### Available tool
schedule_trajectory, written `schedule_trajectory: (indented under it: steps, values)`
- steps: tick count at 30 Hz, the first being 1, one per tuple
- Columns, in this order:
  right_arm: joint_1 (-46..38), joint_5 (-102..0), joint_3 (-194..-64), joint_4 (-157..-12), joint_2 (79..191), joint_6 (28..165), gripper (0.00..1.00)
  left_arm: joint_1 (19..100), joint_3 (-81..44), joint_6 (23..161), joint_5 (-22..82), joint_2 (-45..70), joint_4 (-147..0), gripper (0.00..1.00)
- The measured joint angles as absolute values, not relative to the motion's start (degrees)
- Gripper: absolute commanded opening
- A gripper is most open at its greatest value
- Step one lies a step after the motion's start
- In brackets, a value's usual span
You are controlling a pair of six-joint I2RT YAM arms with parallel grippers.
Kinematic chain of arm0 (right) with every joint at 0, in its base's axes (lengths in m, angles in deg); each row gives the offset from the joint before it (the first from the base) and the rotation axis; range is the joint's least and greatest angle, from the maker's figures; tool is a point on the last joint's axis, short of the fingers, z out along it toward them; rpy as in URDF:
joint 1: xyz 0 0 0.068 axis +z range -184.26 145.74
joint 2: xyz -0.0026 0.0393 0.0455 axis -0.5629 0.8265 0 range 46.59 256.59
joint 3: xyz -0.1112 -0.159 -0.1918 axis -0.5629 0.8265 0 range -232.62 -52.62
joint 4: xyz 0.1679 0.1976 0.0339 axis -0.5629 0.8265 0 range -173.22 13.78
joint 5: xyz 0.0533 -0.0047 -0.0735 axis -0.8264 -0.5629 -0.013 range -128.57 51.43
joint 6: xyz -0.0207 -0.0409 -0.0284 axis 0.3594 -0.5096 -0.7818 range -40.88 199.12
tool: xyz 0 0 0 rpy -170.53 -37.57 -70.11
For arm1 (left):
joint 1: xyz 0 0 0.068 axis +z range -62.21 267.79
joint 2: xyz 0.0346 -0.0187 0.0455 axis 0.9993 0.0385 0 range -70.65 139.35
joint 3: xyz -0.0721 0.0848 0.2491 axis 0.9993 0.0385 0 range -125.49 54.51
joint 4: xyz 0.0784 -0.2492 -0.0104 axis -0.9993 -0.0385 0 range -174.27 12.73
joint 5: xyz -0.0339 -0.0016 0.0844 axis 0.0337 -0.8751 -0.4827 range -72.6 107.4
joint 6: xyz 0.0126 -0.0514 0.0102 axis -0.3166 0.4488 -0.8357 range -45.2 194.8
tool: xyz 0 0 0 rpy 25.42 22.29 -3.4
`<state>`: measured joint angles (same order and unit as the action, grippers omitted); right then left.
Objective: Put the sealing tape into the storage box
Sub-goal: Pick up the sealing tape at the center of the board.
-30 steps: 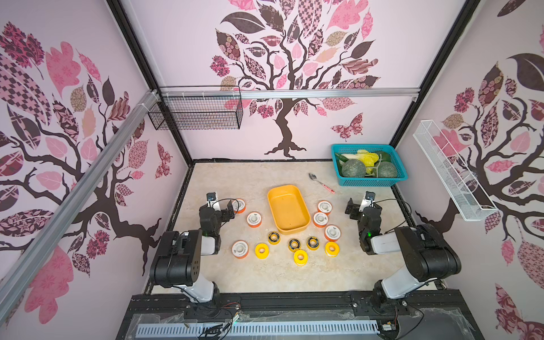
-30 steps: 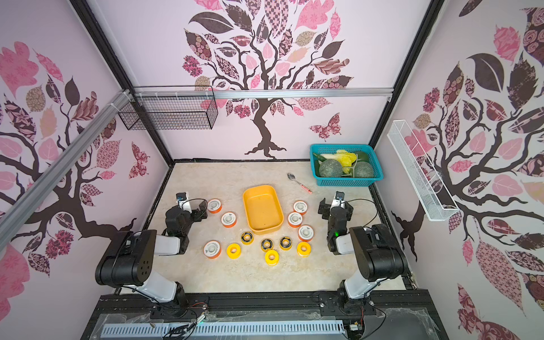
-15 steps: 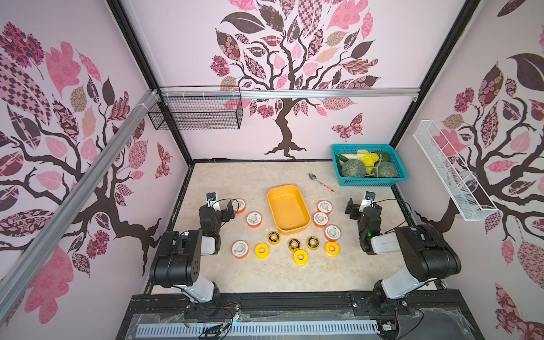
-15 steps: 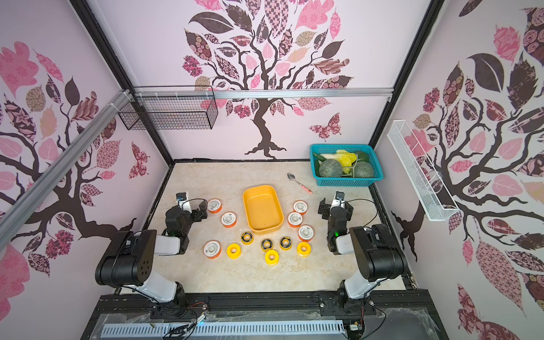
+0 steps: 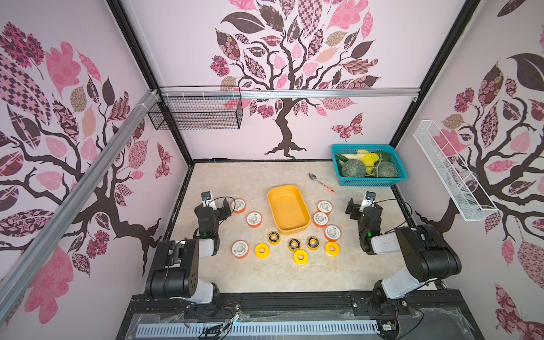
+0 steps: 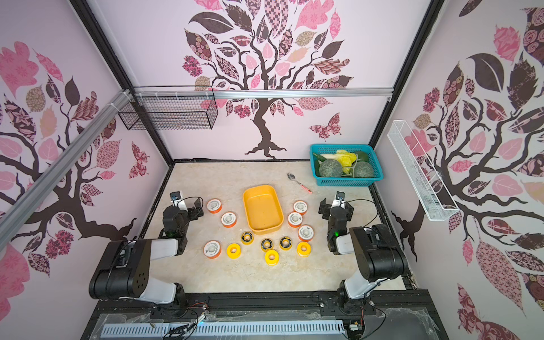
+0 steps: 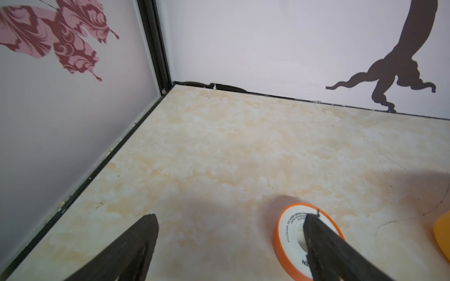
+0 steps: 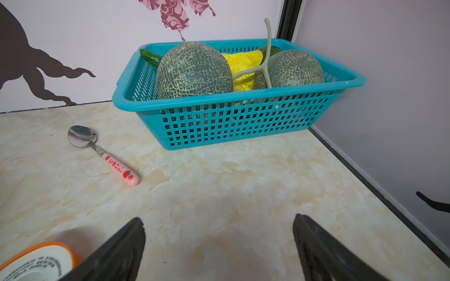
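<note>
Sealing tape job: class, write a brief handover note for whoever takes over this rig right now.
Left gripper: open, empty, near an orange roll.
Right gripper: open, empty.
Storage box: mid-table, empty.
Sealing tape: all twelve rolls lie flat on the table around the box.
Done: nothing boxed yet.
Left: all twelve rolls.

Marbled tabletop [image 5: 265, 273]: storage box [image 5: 288, 210] (middle), sealing tape rolls [image 5: 254, 219] on three sides, spoon [image 5: 321, 182], teal basket [image 5: 371, 182] in far corner.
</note>
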<state>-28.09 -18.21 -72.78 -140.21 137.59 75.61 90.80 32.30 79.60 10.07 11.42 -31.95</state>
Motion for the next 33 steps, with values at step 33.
schedule_trajectory:
  steps: [33]
  values:
    - [-27.8, -39.9, -104.3, -62.6, 120.9, 92.3, 0.99, 89.1, 1.0, 103.1, 13.4, 5.5, -98.2, 0.98]
